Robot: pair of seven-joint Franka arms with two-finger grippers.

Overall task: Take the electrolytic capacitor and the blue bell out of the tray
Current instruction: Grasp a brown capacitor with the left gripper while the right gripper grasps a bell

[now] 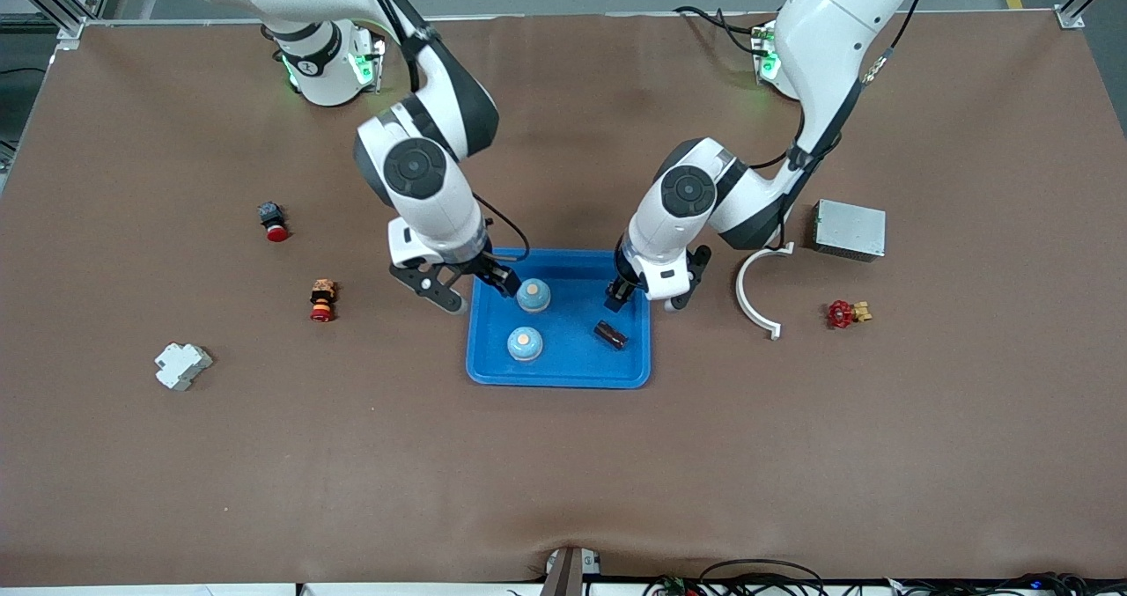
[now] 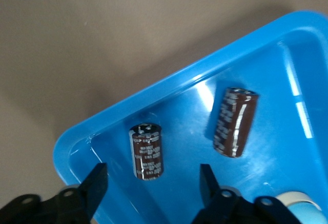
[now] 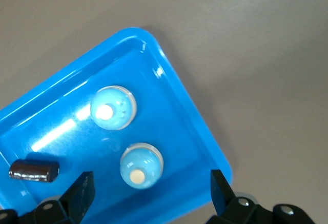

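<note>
A blue tray [image 1: 563,371] sits mid-table. Two light-blue bells [image 1: 533,295] [image 1: 525,343] rest in it, with a dark brown capacitor [image 1: 610,334] toward the left arm's end. My left gripper [image 1: 650,299] hangs over that end of the tray. In the left wrist view it [image 2: 152,183] is open, a capacitor [image 2: 147,151] lies just off its fingertips untouched, and a second capacitor [image 2: 234,122] lies beside. My right gripper [image 1: 474,290] is over the tray's other end. It [image 3: 152,190] is open, with one bell [image 3: 138,166] just ahead and the other bell [image 3: 113,107] farther on.
Toward the right arm's end lie a red push button [image 1: 276,222], a small red and yellow part [image 1: 322,301] and a white breaker [image 1: 182,365]. Toward the left arm's end are a white curved bracket [image 1: 755,301], a grey metal box [image 1: 849,229] and a red valve [image 1: 845,313].
</note>
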